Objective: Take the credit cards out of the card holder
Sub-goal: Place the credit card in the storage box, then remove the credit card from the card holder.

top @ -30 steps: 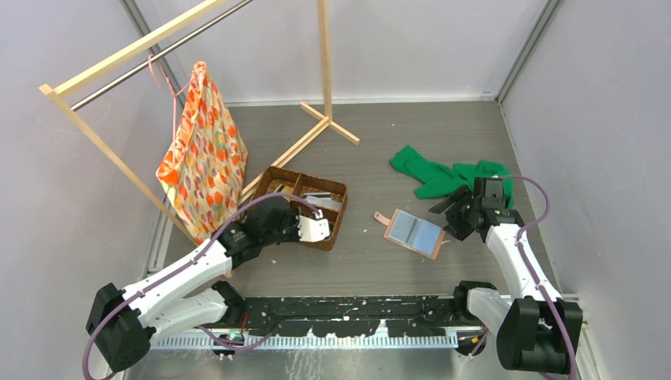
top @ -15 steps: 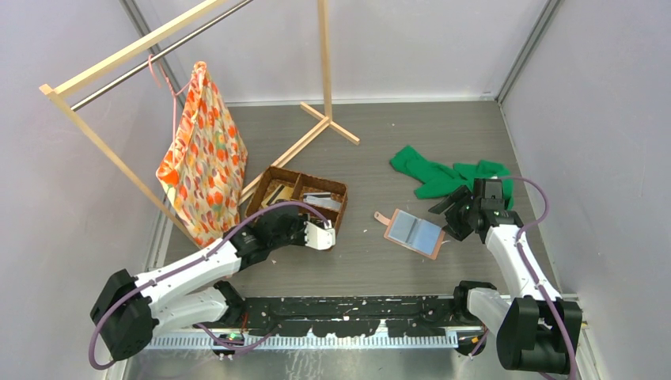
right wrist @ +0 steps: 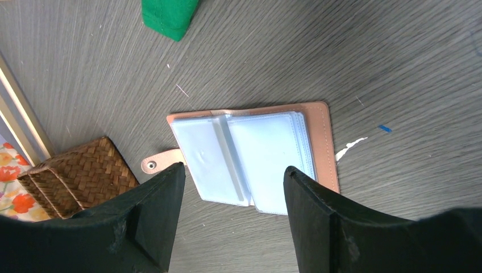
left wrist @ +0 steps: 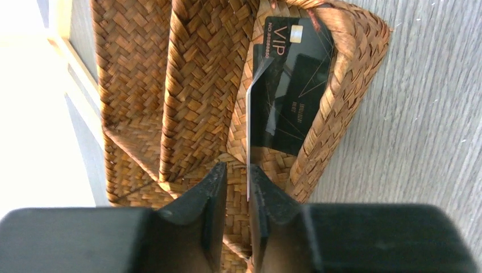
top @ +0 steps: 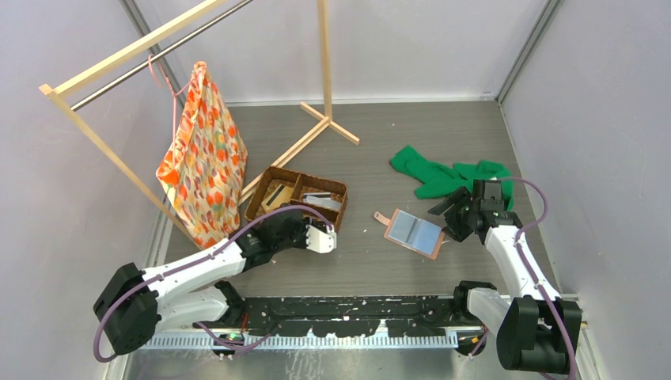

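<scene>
jaws of the left gripper (left wrist: 237,173), clamped a second ago, now part slightly, loosing an edge-on card (left wrist: 248,136) over the basket (left wrist: 193,85): one more card delivered. right gripper (right wrist: 232,173) gapes wide above the card holder (right wrist: 267,153), which lies open on the table (right wrist: 341,57).

You have on the surface (top: 380,142): one card holder (top: 414,232), one woven basket (left wrist: 193,85), several cards showing, among them one black card (left wrist: 293,91) and one edge-on card (left wrist: 249,142), one green cloth (top: 443,176), one patterned bag (top: 202,158), one wooden rack (top: 324,55).
</scene>
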`<state>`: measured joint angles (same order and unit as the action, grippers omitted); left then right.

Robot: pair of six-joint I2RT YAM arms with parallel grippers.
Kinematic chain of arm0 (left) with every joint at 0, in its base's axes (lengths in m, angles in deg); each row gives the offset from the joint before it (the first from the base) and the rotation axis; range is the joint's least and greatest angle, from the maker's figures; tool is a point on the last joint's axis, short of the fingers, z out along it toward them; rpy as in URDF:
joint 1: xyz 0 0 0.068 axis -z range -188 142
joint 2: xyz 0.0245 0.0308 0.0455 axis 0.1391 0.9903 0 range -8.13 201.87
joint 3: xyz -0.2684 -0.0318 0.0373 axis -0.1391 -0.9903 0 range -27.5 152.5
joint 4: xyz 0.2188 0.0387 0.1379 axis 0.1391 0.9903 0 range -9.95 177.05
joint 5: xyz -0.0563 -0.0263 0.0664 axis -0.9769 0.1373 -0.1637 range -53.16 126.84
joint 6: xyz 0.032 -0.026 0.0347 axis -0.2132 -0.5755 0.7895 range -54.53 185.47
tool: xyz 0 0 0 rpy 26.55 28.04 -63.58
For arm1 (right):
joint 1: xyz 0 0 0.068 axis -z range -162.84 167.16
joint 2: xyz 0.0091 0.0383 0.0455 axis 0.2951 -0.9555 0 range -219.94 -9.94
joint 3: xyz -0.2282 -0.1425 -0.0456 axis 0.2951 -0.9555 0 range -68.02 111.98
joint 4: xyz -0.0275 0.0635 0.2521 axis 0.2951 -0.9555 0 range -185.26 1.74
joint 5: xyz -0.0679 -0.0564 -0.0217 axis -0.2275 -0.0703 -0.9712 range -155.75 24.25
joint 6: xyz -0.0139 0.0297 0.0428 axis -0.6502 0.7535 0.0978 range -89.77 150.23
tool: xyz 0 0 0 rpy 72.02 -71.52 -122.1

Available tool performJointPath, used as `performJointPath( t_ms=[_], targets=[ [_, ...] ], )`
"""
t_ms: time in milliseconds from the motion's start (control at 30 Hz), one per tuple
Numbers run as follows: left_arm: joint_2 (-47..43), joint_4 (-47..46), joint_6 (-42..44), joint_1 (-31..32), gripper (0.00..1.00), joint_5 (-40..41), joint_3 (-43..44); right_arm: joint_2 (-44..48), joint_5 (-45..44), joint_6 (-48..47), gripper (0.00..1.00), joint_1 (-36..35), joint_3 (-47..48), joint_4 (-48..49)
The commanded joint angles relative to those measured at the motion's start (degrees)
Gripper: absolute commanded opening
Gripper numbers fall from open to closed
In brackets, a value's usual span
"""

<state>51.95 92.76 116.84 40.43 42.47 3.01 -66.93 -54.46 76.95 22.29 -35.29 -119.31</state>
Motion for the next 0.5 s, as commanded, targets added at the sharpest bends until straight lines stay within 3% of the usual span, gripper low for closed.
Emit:
performJointPath(
  t_ms=[0,133,467],
  targets=[
    [-0.01,0.82,-0.8,0.44,0.29,1.18,1.92,1.02,0.49,0.14,0.69,0.32,-0.71,1.43],
    [-1.53,5.0,-2.38,0.44,0.34,0.56,3.71,1.01,0.51,0.13,0.68,0.32,-0.83,1.58],
    [-6.18,15.09,-9.44,0.44,0.32,0.04,12.1,0.32,0.51,0.15,0.68,0.32,-0.37,1.79]
  ],
)
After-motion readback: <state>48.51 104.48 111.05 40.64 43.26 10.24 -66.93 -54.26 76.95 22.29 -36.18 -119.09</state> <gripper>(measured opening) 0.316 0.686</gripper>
